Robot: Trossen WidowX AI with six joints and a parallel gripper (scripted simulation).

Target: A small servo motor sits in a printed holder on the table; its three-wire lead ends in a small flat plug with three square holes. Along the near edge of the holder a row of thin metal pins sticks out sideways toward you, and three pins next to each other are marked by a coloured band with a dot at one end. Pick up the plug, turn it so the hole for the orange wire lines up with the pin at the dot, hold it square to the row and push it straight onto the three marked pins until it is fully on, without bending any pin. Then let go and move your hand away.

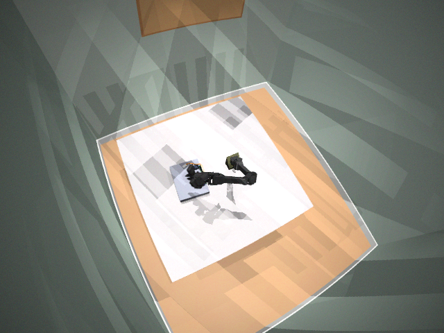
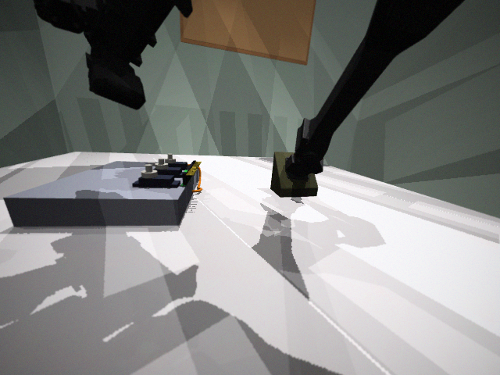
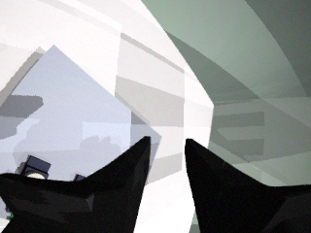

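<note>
The blue-grey holder (image 1: 183, 192) (image 2: 97, 212) (image 3: 73, 92) lies flat on the white mat. Dark blue servos (image 2: 156, 180) (image 3: 37, 166) with pale round tops stand along its one side. A yellow pin strip (image 2: 194, 167) runs beside them; single pins and the coloured band are too small to tell. An orange wire (image 2: 200, 177) (image 1: 195, 164) loops at the holder's far end. The plug cannot be made out. My gripper (image 3: 167, 143) is partly open, with a gap between its fingertips and nothing in it. It hangs above the holder; the fingertips are not discernible in the top and exterior views.
The arm's olive base block (image 1: 232, 161) (image 2: 296, 189) stands to the right of the holder. The arm (image 1: 234, 180) reaches left from there, over the holder. The white mat (image 1: 243, 229) lies on an orange-brown table top (image 1: 322, 247) with a pale rim.
</note>
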